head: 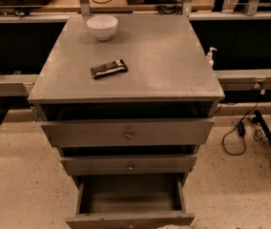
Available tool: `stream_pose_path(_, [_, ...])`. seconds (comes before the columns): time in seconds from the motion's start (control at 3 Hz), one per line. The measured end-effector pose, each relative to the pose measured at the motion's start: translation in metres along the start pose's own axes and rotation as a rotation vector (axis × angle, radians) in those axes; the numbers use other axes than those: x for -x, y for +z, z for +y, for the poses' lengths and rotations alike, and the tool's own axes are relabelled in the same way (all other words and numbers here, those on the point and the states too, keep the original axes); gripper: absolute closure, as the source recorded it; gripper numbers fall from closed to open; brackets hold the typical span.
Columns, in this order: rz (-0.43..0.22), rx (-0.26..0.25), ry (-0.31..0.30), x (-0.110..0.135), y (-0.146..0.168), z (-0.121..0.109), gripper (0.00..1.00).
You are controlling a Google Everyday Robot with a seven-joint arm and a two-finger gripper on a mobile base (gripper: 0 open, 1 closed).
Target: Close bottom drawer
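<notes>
Pale and blurred, a sliver at the very bottom edge is all that shows of the pincer [176,226]. It sits just right of the middle of the bottom drawer's front, cut off by the frame, and I cannot tell how far open it is or whether it has hold of anything.

The bottom drawer [130,197] stands pulled well out. It is a shallow grey wooden box with a bare matt floor. Its narrow front is sliced by the lower edge, so the knob can hardly be made out. Directly above it, the middle drawer [128,165] is wider and slightly out, with a small round brass knob. Above that, the top drawer [127,132] is the widest, also ajar, with a dark gap over it that hides the inside.

Higher still, the grey surface [173,66] has a dull sheen. It carries a dark flat snack bar [109,68] in a glossy wrapper and, farther back, a round white bowl [102,26].

Up and right of the bottom drawer, a small white pump bottle [211,57] peeks from behind the surface's edge. To the drawer's right, a black cable [233,140] loops over speckled beige floor [16,175].
</notes>
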State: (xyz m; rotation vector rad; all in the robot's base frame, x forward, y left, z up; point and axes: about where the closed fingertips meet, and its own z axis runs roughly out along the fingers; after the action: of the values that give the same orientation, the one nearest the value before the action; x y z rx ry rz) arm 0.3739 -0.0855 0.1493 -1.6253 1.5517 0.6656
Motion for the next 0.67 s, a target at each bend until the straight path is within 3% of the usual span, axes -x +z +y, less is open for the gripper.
stream_pose_path(0.67, [-0.045,-0.004,-0.040,0.0047,0.0096,-0.0076,1.00])
